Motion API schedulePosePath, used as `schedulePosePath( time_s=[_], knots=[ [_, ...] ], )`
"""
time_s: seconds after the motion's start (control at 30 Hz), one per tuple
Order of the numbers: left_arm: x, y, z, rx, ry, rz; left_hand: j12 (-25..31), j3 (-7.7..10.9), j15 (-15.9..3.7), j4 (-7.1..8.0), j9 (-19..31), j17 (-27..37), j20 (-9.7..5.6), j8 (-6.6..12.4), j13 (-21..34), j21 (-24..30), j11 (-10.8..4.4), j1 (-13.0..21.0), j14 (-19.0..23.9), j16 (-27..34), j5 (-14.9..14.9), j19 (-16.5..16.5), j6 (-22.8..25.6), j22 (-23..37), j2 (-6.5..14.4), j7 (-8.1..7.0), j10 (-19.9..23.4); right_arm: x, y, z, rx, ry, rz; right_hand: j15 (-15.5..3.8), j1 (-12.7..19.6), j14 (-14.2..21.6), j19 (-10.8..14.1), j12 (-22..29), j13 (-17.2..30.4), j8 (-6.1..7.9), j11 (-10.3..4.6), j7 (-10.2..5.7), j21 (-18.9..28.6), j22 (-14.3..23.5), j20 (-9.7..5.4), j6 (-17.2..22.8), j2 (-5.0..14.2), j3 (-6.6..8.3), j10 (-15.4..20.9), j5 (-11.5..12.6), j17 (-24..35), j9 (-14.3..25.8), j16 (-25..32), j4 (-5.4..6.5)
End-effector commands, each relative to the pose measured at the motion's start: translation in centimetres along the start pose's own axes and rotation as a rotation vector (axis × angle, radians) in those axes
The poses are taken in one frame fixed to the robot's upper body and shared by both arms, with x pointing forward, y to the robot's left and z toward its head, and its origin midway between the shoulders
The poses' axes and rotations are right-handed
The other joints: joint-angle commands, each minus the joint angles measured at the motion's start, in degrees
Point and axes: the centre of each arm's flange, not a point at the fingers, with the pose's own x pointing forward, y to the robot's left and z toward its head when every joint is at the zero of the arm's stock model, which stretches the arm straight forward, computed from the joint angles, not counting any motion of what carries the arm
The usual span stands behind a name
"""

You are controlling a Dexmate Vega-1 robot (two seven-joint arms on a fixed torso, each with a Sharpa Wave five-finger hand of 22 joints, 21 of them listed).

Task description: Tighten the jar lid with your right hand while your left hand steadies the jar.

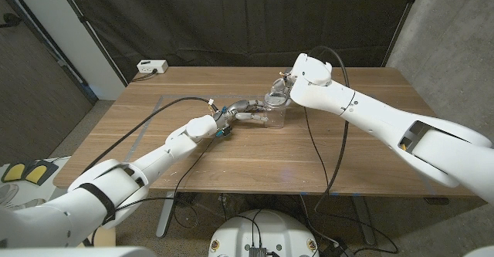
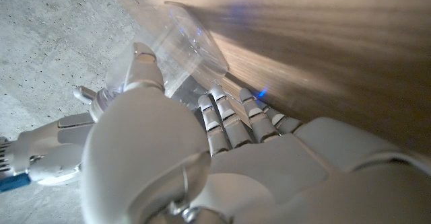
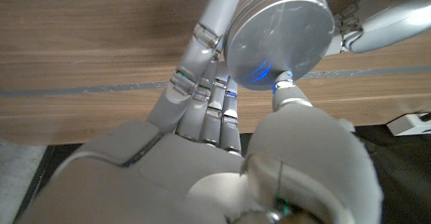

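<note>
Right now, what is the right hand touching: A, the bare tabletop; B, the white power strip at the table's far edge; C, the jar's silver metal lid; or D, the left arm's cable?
C: in the right wrist view the right hand has its fingers around the round silver lid of the jar.

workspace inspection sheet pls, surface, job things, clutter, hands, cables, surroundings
surface: wooden table, faint taped outline on it
job's things: clear jar near the table's middle, metal lid on top
clutter: white power strip at the far left corner
hands: left hand grips the jar's side; right hand has fingers around the lid's rim
cables: black cables run along both arms and over the table
surroundings: dark curtain behind, grey wall to the right
</note>
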Motion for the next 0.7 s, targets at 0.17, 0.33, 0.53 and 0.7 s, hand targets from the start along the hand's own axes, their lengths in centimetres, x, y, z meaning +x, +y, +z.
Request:
schedulePosePath(
  time_s=[0.17, 0.33, 0.53, 0.7],
  knots=[
    [-0.1, -0.1, 0.2, 0.008, 0.007, 0.005, 0.0, 0.33, -5.59, 0.11, 0.4, 0.1, 3.93, 0.29, 0.0, 0.0, 0.35, 7.4, -0.5, -0.4, 0.2, 0.4, 5.0, 0.3, 7.6, 2.08, 0.0, 1.3, 0.6, -1.7, 0.131, 0.075, 0.05, -1.73, -3.4, 6.6, 0.1, -4.2, -0.1, 1.83, 7.68, 2.97, 3.5, 0.1, 1.63, 7.3, 0.13, 0.14, 16.7, 0.1, 0.4, 0.4, -0.6, 2.44],
    [-0.1, -0.1, 0.3, 0.01, 0.009, 0.004, 0.0, 0.3, -5.57, 0.1, 0.4, 0.1, 3.96, 0.28, 0.1, 0.0, 0.01, 7.5, -0.5, -0.4, 0.2, 0.3, 5.0, 0.3, 7.6, 2.15, 0.0, 0.9, 0.4, -1.8, 0.137, 0.053, 0.004, -1.24, -3.8, 6.0, 0.1, -5.1, -0.1, 1.81, 7.7, 3.02, 3.9, 0.0, 1.91, 7.8, -0.11, 0.16, 17.1, 0.0, 0.4, 0.4, -1.0, 2.67],
    [0.0, -0.1, 0.4, 0.013, 0.006, 0.003, 0.0, 0.28, -5.56, 0.09, 0.4, 0.1, 3.97, 0.21, 0.1, -0.1, 0.29, 7.5, -0.6, -0.4, 0.2, 0.2, 5.0, 0.3, 7.6, 2.09, 0.0, -0.2, 0.0, -1.8, 0.083, -0.018, -0.101, 0.31, -7.6, -1.2, -4.8, -13.6, 0.4, -1.73, 7.84, 2.85, 0.8, 0.0, 3.22, 4.0, -1.77, -0.78, 11.9, -0.1, 1.1, -0.4, -4.8, 3.78],
    [0.1, -0.2, 0.4, 0.015, 0.006, -0.003, -0.1, 0.26, -5.59, 0.1, 0.4, 0.1, 4.03, 0.13, 0.2, -0.1, 0.34, 7.5, -0.7, -0.4, 0.2, 0.2, 4.8, 0.3, 7.6, 2.17, -0.1, -1.5, -0.3, -1.9, 0.047, -0.123, -0.234, 5.28, -18.9, -24.2, -18.1, -21.0, 3.1, -10.11, 7.82, 1.32, -15.4, 0.0, 14.88, -12.0, -2.73, -4.96, -6.7, 0.0, 3.6, -0.1, -8.5, 7.05]
  ],
)
